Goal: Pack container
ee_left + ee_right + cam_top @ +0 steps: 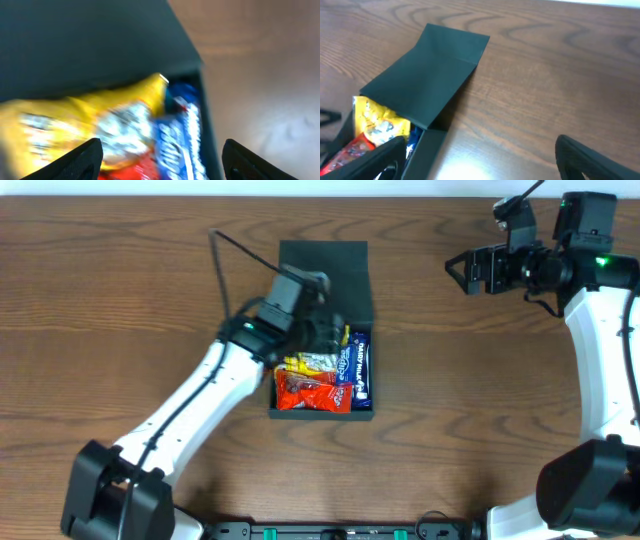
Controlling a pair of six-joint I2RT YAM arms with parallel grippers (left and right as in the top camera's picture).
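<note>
**A:** Where's the container (320,416)?

**B:** On the desk (120,280), right beneath the left hand (162,155). That hand hangs over the box with its fingers spread wide and nothing held. The right hand (480,160) is well off to the side, also spread wide and empty, with the box ahead of it and to its left.

**A:** What's inside?

**B:** A yellow packet (100,125) directly under the left hand, a red packet (312,393) nearer the arm's base, and a blue bar (360,370) along the wall toward the right hand. The box looks nearly full.

**A:** How will it handle?

**B:** I'd guess it's light, stiff board, and matte enough that it shouldn't slip. The flap (325,280) lies open and flat on the desk beyond the left hand. I'd take it by its free far edge and fold it over. The packets look soft and easy to crush, so I'd close it gently.
</note>
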